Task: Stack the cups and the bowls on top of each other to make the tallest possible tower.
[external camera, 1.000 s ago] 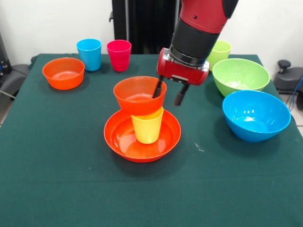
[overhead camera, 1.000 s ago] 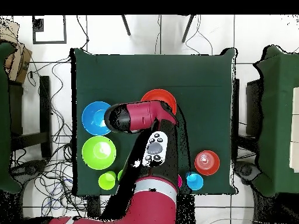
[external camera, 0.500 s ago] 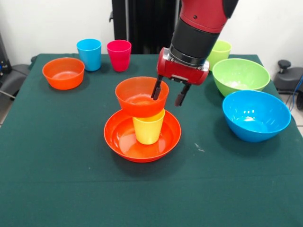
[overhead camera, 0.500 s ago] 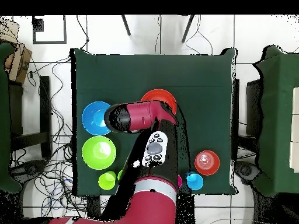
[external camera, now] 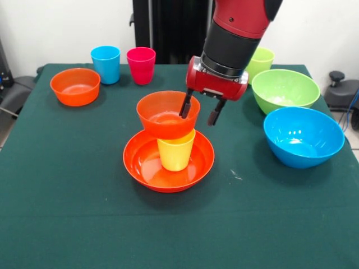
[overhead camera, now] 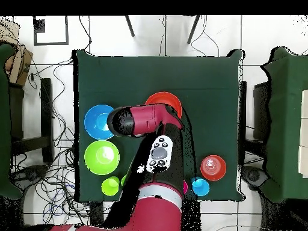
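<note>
Green-clothed table (external camera: 67,224) carrying five glossy plastic bowls and five plastic cups; spread claw (external camera: 198,111) straddles the rim of small orange bowl (external camera: 167,114) atop yellow cup (external camera: 175,150)

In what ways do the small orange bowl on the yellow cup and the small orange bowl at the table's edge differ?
The small orange bowl on the yellow cup is raised, resting on the yellow cup inside the wide orange bowl; the other small orange bowl sits directly on the table. The first has the pincer straddling its rim, one finger inside; the second stands alone, untouched. Both are upright, orange and look alike in size.
</note>
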You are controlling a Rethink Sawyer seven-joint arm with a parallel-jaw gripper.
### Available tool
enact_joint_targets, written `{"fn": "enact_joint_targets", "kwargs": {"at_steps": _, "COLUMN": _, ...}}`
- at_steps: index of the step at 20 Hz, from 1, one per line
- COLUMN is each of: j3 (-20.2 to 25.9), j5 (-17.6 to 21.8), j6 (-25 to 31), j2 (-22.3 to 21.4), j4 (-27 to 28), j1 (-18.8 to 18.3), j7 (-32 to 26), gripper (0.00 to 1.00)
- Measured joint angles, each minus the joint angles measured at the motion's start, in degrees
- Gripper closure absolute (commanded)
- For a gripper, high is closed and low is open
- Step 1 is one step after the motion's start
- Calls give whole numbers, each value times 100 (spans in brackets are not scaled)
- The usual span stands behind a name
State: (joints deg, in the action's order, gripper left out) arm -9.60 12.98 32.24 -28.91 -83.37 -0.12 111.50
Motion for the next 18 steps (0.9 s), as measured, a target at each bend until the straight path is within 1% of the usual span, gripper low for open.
{"fn": "enact_joint_targets", "kwargs": {"at_steps": 3, "j3": 1, "j5": 0, "j6": 0, "j2": -61, "j4": -25, "j1": 0, "j7": 0, "gripper": 0}}
{"fn": "enact_joint_targets", "kwargs": {"at_steps": 7, "j3": 0, "j5": -13, "j6": 1, "j2": -270, "j4": -142, "j1": 0, "j7": 0, "gripper": 0}}
{"fn": "enact_joint_targets", "kwargs": {"at_steps": 10, "j3": -1, "j5": -44, "j6": 1, "j2": -545, "j4": -287, "j1": -5, "j7": 0, "gripper": 0}}
{"fn": "enact_joint_targets", "kwargs": {"at_steps": 13, "j3": -2, "j5": -72, "j6": 1, "j2": -705, "j4": -363, "j1": -15, "j7": 0, "gripper": 0}}
{"fn": "enact_joint_targets", "kwargs": {"at_steps": 18, "j3": -2, "j5": -99, "j6": 1, "j2": -822, "j4": -398, "j1": -53, "j7": 0, "gripper": 0}}
